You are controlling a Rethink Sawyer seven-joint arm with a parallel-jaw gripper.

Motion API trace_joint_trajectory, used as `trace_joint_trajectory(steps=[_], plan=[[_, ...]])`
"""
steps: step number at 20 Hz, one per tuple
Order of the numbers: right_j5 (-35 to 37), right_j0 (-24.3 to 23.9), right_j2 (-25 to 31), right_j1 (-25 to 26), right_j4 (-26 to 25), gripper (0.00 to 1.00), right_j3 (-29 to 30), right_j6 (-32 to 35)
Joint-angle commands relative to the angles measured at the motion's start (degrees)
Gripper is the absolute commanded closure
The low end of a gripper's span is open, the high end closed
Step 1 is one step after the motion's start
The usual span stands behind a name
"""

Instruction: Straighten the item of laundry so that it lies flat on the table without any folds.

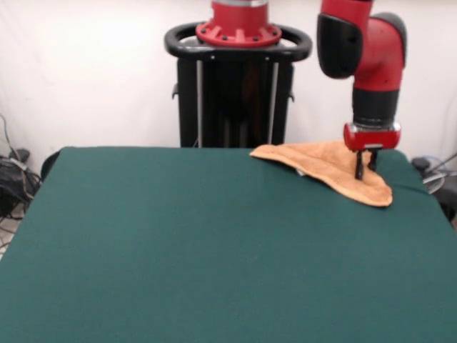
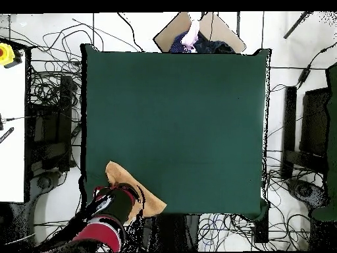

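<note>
The light orange-tan towel (image 1: 328, 166) lies bunched in a rough triangle with folds at the table's far right corner in the front view, close to the pedestal. In the overhead view the towel (image 2: 124, 183) sits at the bottom left corner of the dark green table (image 2: 178, 125), partly hidden under the arm. My gripper (image 1: 365, 167) points straight down onto the towel's right part. Its two black fingers (image 1: 359, 170) stand a little apart with their tips on the cloth. The table (image 1: 200, 243) is far bigger than the towel.
The black pedestal (image 1: 235, 100) stands behind the far edge, left of the towel. The red arm (image 2: 105, 221) overhangs the table corner. Cables (image 2: 46, 99) and equipment surround the table on the floor. A cardboard piece (image 2: 210, 29) lies beyond the opposite edge.
</note>
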Motion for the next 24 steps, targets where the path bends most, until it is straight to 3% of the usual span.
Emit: trace_joint_trajectory(steps=[1, 10, 24], plan=[[16.4, -4.8, -0.1, 0.9, 6.1, 1.0, -20.5, -1.8], [22.5, -7.1, 4.2, 0.1, 1.2, 1.0, -24.8, -2.3], [23.7, -15.2, 11.5, -3.6, -3.0, 1.0, -22.1, -3.8]])
